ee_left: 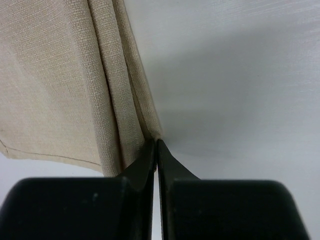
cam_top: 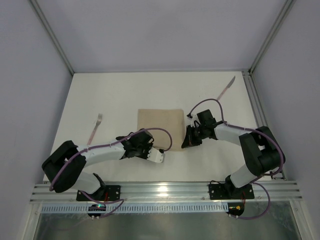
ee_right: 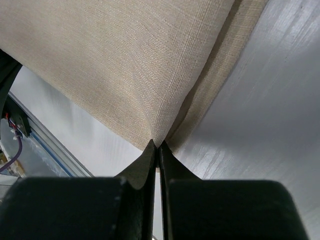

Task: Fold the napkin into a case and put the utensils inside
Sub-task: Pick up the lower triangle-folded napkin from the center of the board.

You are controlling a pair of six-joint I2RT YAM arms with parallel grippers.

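A white table [cam_top: 115, 90] seen from above, with two black-and-white robot arms reaching in from its near edge. A plain beige, square cloth napkin [cam_top: 161, 125] lies near the middle of the table, a little toward the near edge.

The left gripper [cam_top: 144, 145] is at the napkin's near left corner. Its wrist camera shows the two black fingers pressed together on the very tip of the cloth, which gathers into narrow lengthwise folds running up from the pinch.

The right gripper [cam_top: 189, 140] is at the napkin's near right corner. Its fingers are likewise closed tight on the corner tip, and the fabric fans out from that point with a soft crease and a shadow under it.

A slim fork [cam_top: 96, 127] with a pale pinkish handle and silvery tines lies on the table, well apart from the napkin on its left side, toward the left edge. A slim knife [cam_top: 226, 89] with a pinkish handle and grey blade lies near the far right corner of the table, well apart from the napkin, its blade pointing toward that corner.
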